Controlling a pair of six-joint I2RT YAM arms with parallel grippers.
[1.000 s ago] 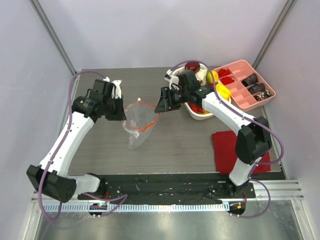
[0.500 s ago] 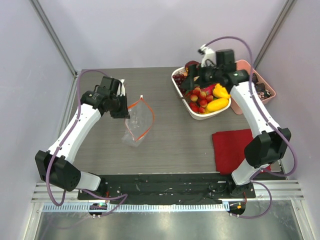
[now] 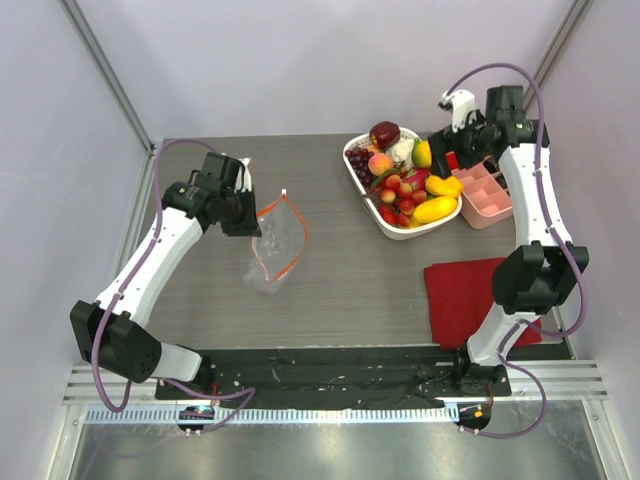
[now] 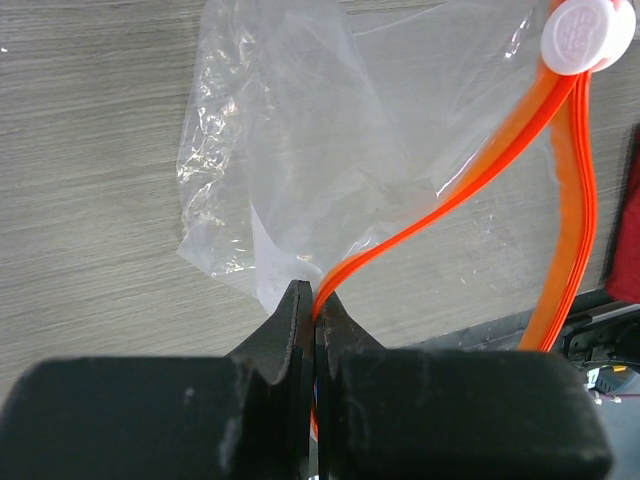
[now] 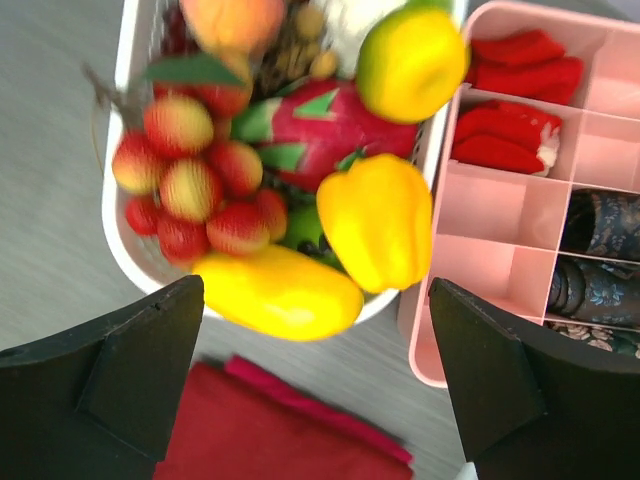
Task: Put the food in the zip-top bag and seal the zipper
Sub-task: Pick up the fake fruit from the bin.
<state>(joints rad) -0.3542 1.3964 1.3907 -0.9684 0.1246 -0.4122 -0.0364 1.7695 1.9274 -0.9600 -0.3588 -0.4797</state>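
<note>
The clear zip-top bag (image 3: 277, 245) hangs slack down to the table from my left gripper (image 3: 240, 215). In the left wrist view the gripper (image 4: 315, 300) is shut on the orange-red zipper (image 4: 480, 170) of the bag (image 4: 300, 150), and the white tip (image 4: 585, 35) is at the far end. The food is piled in a white basket (image 3: 395, 228): a yellow mango (image 5: 275, 295), a yellow pepper (image 5: 375, 220), lychees (image 5: 200, 190) and a peach (image 5: 235, 20). My right gripper (image 3: 462, 140) hovers open and empty above the basket's right side (image 5: 315, 295).
A pink compartment tray (image 3: 490, 190) stands right of the basket, also in the right wrist view (image 5: 510, 270). A folded red cloth (image 3: 465, 295) lies at the near right, also in the right wrist view (image 5: 270, 430). Walls close in on both sides.
My right gripper has left the bag's mouth and swung back right to above the basket and tray. The bag's mouth has gone from held wide to slack. The left gripper keeps its hold.
</note>
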